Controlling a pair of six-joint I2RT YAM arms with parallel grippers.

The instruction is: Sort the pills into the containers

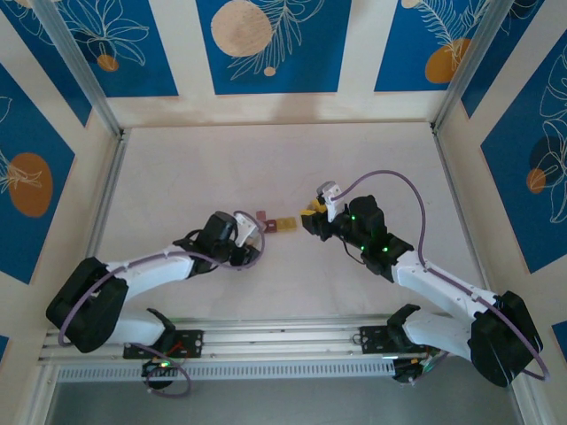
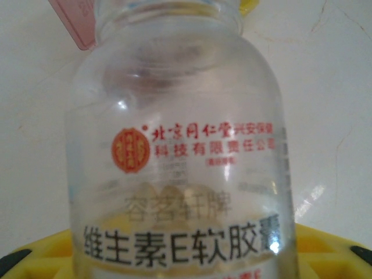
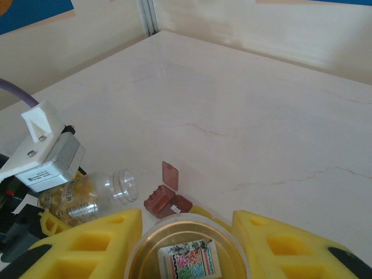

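Nearest the lenses we meet the fingers themselves. On the left wrist, the yellow ribbed fingers (image 2: 331, 250) of the left gripper (image 1: 250, 232) are clenched on a clear glass bottle with red and black printed lettering (image 2: 180, 145). They grip its lower body so that the neck points forward, away from the wrist. The right gripper (image 3: 189, 235) is closed around a round clear amber-tinted piece bearing a printed sticker (image 3: 187, 258). We cannot tell whether this is the bottle's cap or a small jar, but we judge it is held aside so that the bottle mouth is unobstructed.

Just beyond these fingers lie the containers: a small dark red square box (image 3: 167, 203) joined to a small yellow square box (image 1: 286, 225). They sit on the pale marble-patterned table (image 3: 261, 116), between the two grippers. The dark red box's translucent pink lid (image 3: 170, 174) stands raised, which we read as leaving that compartment ready to receive. The bottle lies on its side with its open mouth just beside the dark red box, a pose suited to tipping out the pale yellow pills (image 3: 67, 200) inside it. Whether either box holds a pill we cannot tell.

Farthest off stand the blue wall panels with leaf prints (image 1: 266, 44).
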